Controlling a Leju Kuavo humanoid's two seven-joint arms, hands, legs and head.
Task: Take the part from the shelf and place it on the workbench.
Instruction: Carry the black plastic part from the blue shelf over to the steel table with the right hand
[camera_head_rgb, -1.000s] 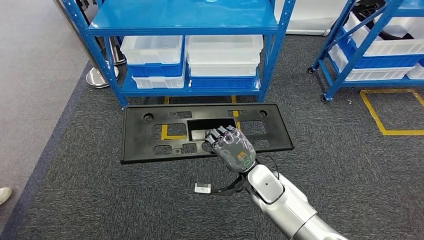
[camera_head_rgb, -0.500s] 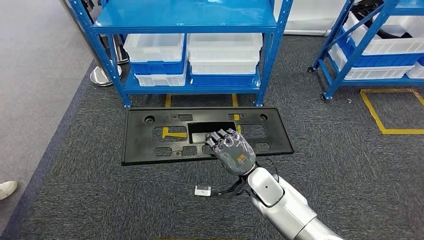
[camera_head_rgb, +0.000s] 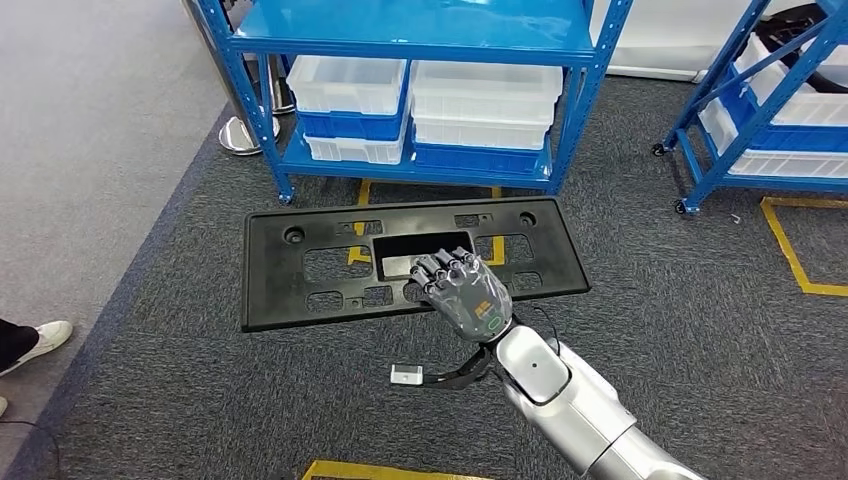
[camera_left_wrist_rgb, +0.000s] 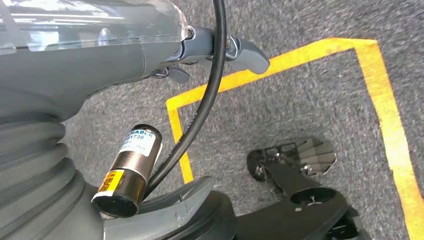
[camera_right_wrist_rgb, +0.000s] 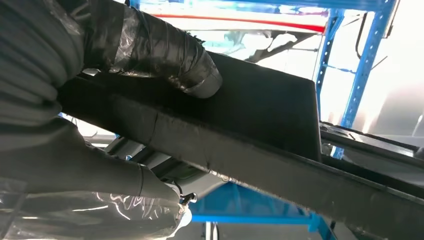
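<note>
Overhead, right hand (camera_head_rgb: 466, 296) grips black part (camera_head_rgb: 300, 262); wrist view shows thumb (camera_right_wrist_rgb: 170, 60) beneath.

blue shelf (camera_head_rgb: 420, 165) (bottom tier) bears stacked bins (camera_head_rgb: 420, 105)

Inventory, by count:

- Black panel (camera_head_rgb: 310, 262): one, flat and rectangular with cut-outs, held at its near edge.
- Right hand (camera_head_rgb: 465, 297): one in the head view, gripping that panel.
- Left hand (camera_left_wrist_rgb: 215, 50): one in the left wrist view, above the floor.
- Blue shelf racks: two. One (camera_head_rgb: 420, 30) stands behind the panel; a second (camera_head_rgb: 745, 90) is at the far right.
- Clear bins on the nearer rack's lower shelf: two stacks side by side, left (camera_head_rgb: 350, 95) and right (camera_head_rgb: 487, 100); how many bins are in each stack cannot be told.
- White shoes (camera_head_rgb: 40, 340): two, at the left edge, belonging to a person.
- Small white camera: one, on a black bracket at the right wrist.
</note>
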